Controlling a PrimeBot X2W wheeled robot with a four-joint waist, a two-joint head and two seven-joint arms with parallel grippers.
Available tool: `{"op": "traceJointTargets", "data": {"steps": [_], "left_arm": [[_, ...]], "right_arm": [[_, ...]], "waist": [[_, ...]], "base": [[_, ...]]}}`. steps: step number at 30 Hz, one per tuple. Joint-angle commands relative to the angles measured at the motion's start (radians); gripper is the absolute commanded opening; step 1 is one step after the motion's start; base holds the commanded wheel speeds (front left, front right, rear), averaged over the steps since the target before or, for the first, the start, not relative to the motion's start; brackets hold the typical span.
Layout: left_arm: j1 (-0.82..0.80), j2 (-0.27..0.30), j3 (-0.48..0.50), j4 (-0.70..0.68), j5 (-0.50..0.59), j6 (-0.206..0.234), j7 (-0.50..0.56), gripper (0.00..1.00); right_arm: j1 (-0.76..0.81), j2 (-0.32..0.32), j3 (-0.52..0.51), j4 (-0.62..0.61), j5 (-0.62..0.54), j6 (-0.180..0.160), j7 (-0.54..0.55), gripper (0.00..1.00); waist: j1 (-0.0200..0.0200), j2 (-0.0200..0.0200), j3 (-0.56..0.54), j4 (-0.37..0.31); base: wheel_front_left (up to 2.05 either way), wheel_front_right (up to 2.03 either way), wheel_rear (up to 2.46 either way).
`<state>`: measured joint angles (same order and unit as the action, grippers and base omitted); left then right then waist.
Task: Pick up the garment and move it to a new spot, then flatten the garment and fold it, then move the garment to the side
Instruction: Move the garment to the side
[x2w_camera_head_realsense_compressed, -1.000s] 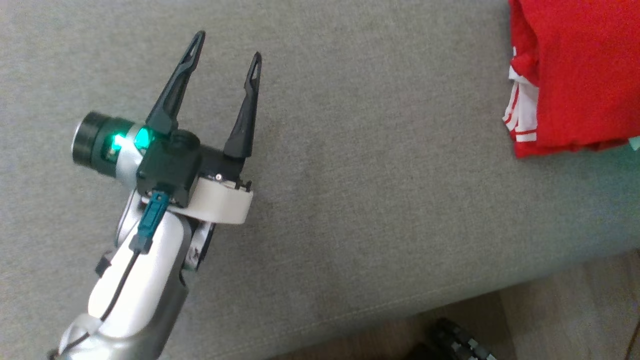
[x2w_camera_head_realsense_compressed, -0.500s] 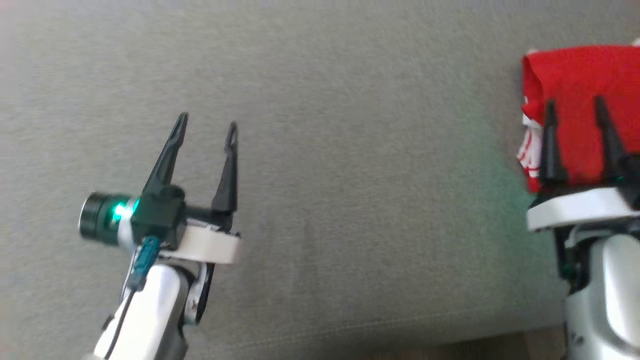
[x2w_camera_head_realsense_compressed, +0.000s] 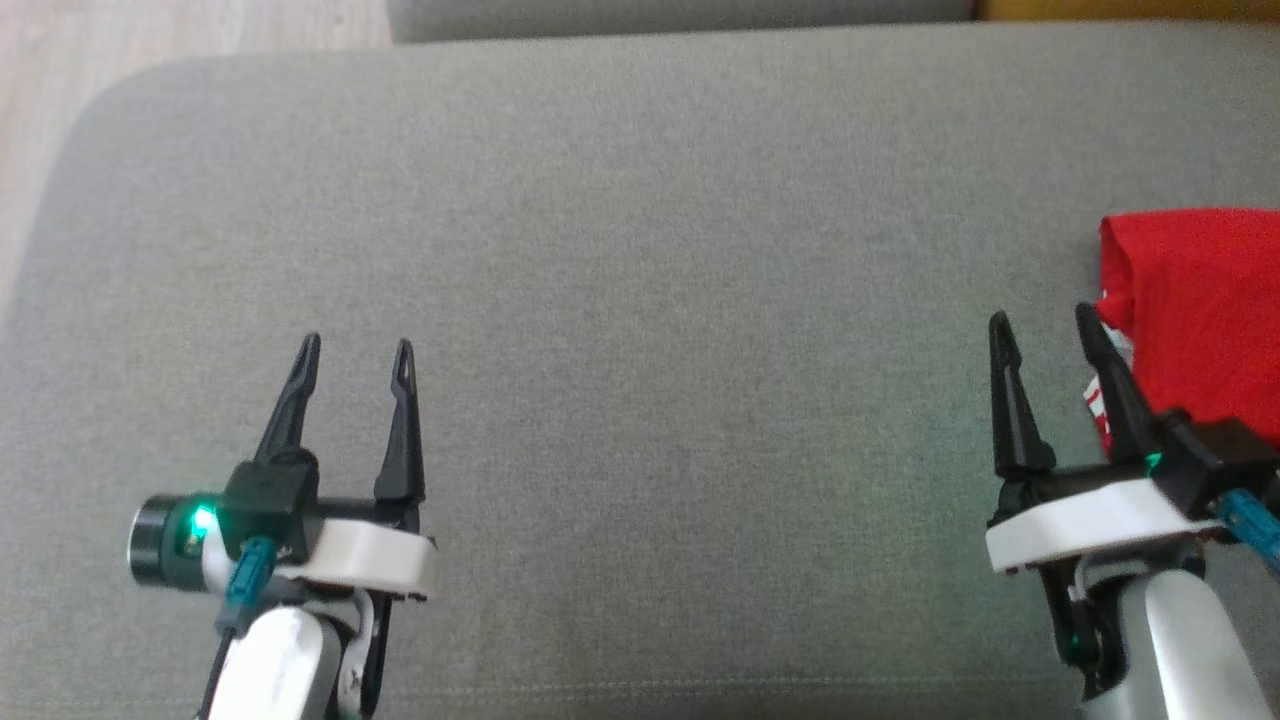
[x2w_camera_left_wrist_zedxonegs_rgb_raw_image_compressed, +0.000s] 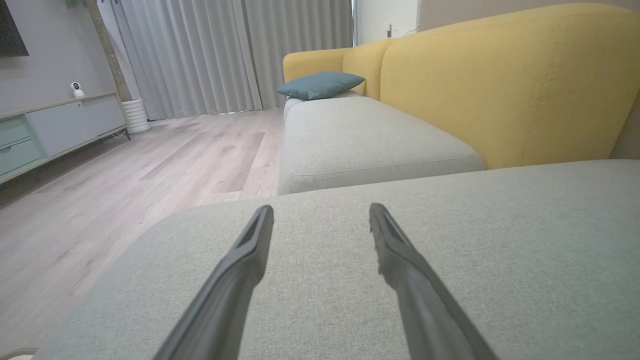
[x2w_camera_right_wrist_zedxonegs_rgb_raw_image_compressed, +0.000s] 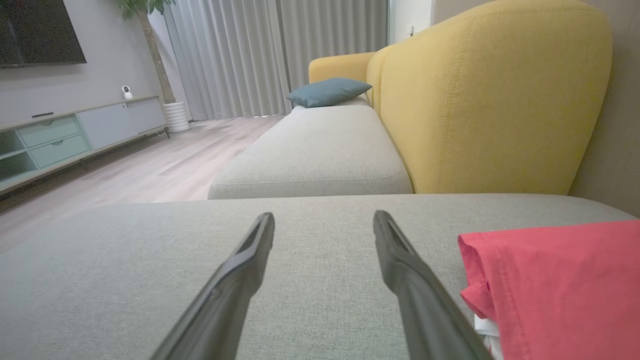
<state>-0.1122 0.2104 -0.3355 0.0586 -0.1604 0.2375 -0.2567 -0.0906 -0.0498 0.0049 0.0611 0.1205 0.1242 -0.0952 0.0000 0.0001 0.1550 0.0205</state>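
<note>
So, the biggest thing by far is the grey cushion (x2w_camera_head_realsense_compressed: 640, 220); it runs edge to edge across the head view. Behind it, in the right wrist view, a yellow sofa back (x2w_camera_right_wrist_zedxonegs_rgb_raw_image_compressed: 490, 100) rises at about 1 o'clock. Over at 9 o'clock in that same view there's a low cabinet (x2w_camera_right_wrist_zedxonegs_rgb_raw_image_compressed: 75, 132) against the wall. It has pale green drawers and a couple of open cubbies, but they're too dark and small to tell what's in them.

The garment (x2w_camera_head_realsense_compressed: 1200, 310) is red with a bit of white striped trim. It sits folded on the cushion at 3 o'clock in the head view, right at the frame edge. A teal pillow (x2w_camera_right_wrist_zedxonegs_rgb_raw_image_compressed: 327, 91) lies on the far seat at 12 o'clock in the right wrist view.

The right gripper (x2w_camera_head_realsense_compressed: 1040, 315) is at 4 o'clock in the head view, fingers spread apart with nothing between them. Its outer finger is just beside the garment's edge; can't tell if it's touching. The left gripper (x2w_camera_head_realsense_compressed: 356, 343) is at 8 o'clock, well apart from the garment, jaws likewise released and empty over bare cushion.
</note>
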Motion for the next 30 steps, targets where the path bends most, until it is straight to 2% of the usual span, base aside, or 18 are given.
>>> {"op": "traceJointTargets", "data": {"steps": [1,15,30], "left_arm": [[-0.018,0.017,0.049,-0.023,-0.012,-0.006,-0.005,1.00],[0.052,0.021,0.046,0.040,-0.031,-0.039,-0.005,1.00],[0.075,0.032,0.045,0.069,-0.043,-0.044,-0.005,1.00]], "right_arm": [[-0.001,-0.001,0.031,-0.044,0.011,0.007,0.005,1.00],[0.088,-0.001,0.036,-0.060,0.024,0.007,0.033,1.00],[0.117,-0.001,0.028,-0.068,0.037,0.007,0.052,1.00]], "waist": [[0.0000,-0.0001,-0.029,0.010],[0.0000,-0.0001,-0.117,0.003],[0.0000,-0.0001,-0.149,-0.003]], "base": [[0.00,0.00,0.00],[0.00,0.00,0.00],[0.00,0.00,0.00]]}}
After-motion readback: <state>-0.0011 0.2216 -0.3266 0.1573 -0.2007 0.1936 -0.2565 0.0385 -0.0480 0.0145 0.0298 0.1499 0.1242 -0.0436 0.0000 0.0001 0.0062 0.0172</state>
